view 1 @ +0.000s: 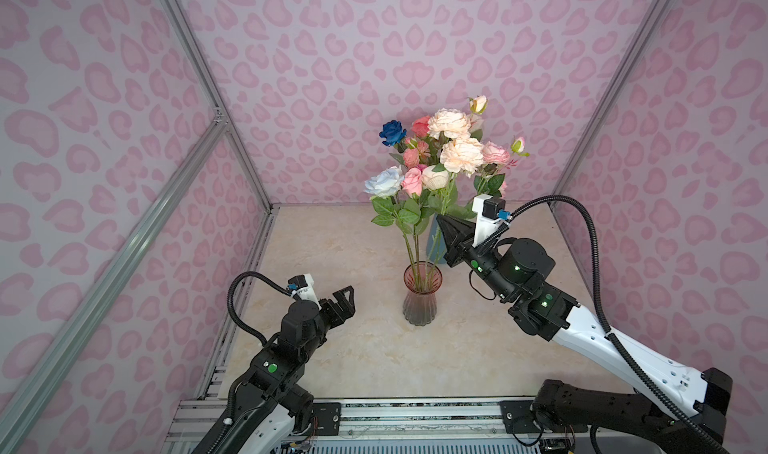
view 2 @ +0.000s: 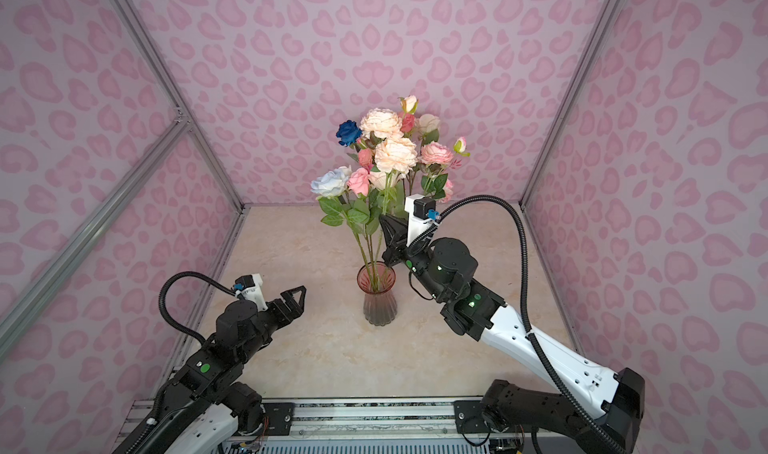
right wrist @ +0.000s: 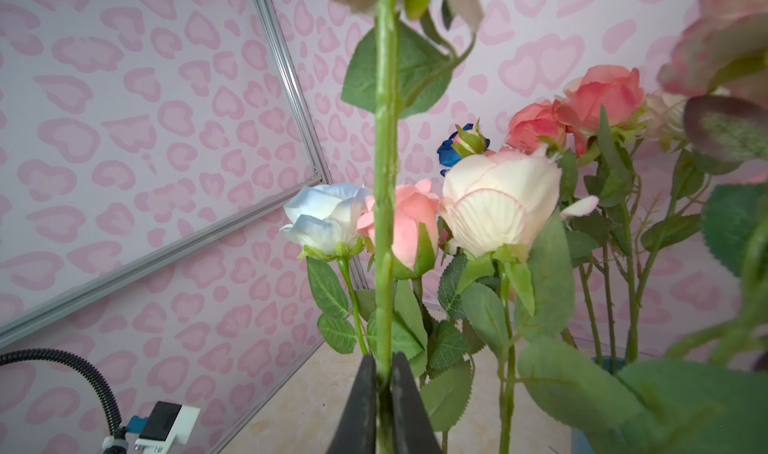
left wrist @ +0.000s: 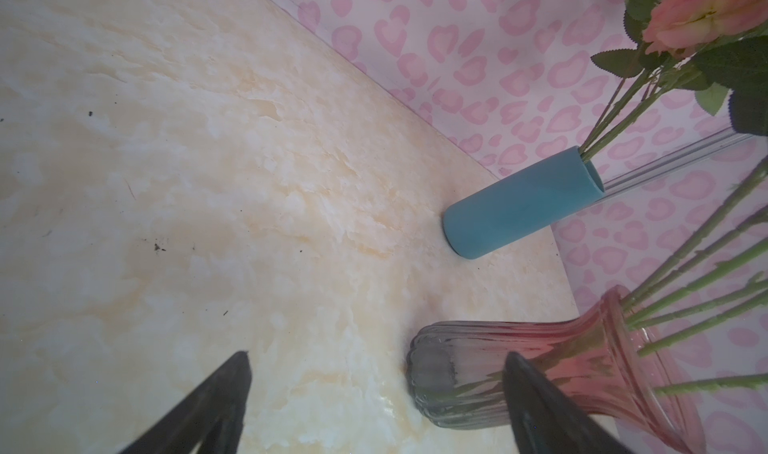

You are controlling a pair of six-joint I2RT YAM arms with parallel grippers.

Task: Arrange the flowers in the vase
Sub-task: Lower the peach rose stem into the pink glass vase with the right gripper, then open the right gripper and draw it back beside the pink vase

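- the right pincer (right wrist: 384, 373) is closed against one green stem (right wrist: 385, 182), which runs upright, crosswise to the jaws.
- the vase (view 1: 422, 302), pink glass, stands on the surface (view 1: 332, 360), below the right pincer and nearer the camera, with several stems in it.
- other flowers (left wrist: 702, 11) rise from a blue tube (left wrist: 523, 206) behind the vase.
- in both top views the held stem seems to slant down toward the vase mouth; i cannot tell whether its foot is inside.
- the left pincer (view 1: 347, 296), jaws wide apart and empty, hovers low, left of the vase and not touching it.
- the right arm is nearer the stems, so the next move looks like its own.
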